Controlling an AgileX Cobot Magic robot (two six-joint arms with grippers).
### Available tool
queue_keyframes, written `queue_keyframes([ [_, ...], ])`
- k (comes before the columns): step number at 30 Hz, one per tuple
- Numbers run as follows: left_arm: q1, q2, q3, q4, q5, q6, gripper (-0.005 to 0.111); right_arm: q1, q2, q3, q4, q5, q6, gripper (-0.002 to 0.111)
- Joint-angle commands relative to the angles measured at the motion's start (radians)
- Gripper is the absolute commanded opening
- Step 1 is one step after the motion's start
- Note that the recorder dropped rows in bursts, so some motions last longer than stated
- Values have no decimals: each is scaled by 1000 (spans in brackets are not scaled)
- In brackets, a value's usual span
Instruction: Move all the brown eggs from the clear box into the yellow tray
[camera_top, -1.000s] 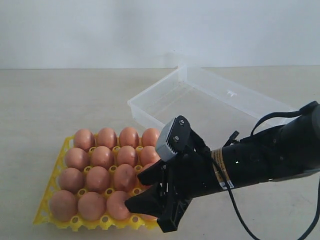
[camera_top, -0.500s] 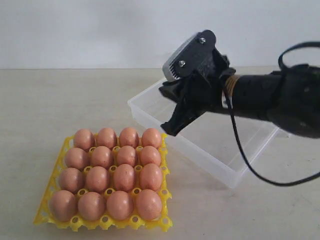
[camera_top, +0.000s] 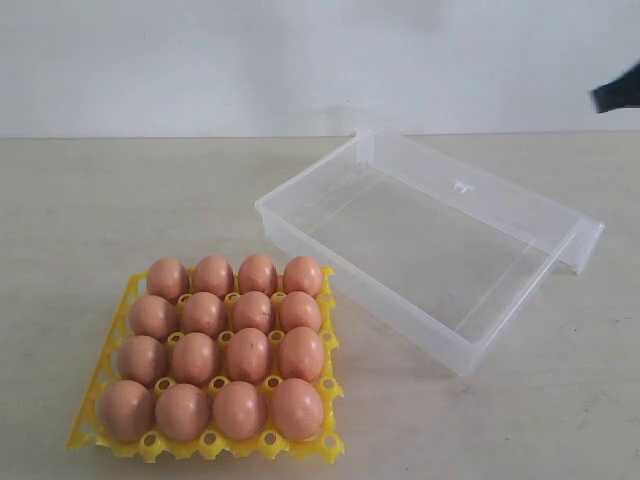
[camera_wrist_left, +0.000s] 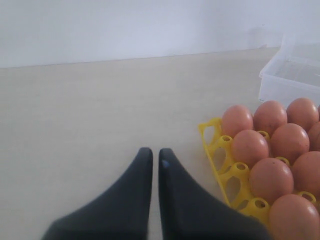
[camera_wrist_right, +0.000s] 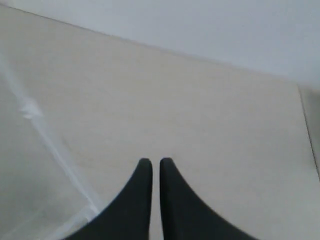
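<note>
1. Shows the left gripper (camera_wrist_left: 152, 152) near a corner of the yellow tray (camera_wrist_left: 207, 131), well above the pale table (camera_wrist_left: 75, 125), with both dark fingers (camera_wrist_left: 142, 167) clenched to a hairline slit and grasping nothing.
2. Packs sixteen brown eggs (camera_top: 248, 355) into the yellow tray, four rows of four, one egg to each cup, neighbours touching or nearly so.
3. Places the clear box (camera_top: 360, 290) right of and behind the yellow tray, its near corner close to the tray's back right corner but apart from it, with the lid (camera_top: 500, 205) swung open on the side away from the tray and a small latch tab (camera_top: 461, 187) showing.
4. Catches a dark part of the right arm (camera_top: 618, 92) far right of the yellow tray, beyond the clear box and well apart from both.
5. Finds the right gripper (camera_wrist_right: 151, 162) above the table beside one wall of the clear box, the yellow tray outside its wrist view, fingers pressed tip to tip, nothing between them.
</note>
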Motion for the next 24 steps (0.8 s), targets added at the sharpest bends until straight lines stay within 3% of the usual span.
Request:
queue_keyframes([
  [1,-4,-3,4,1,-4,1,4,-221,-69,71,126,96,286,1],
  [5,-4,-3,4,1,-4,1,4,-245,-190,210,368,14,179,1],
  [11,-4,-3,4,1,-4,1,4,-84,-621,511,459,-345,-22,1],
  [18,-4,-3,4,1,-4,1,4,217,-1085,750,436,-224,-147,1],
  [24,-4,-3,4,1,-4,1,4,385,-1338,800,460,-143,-163,1],
])
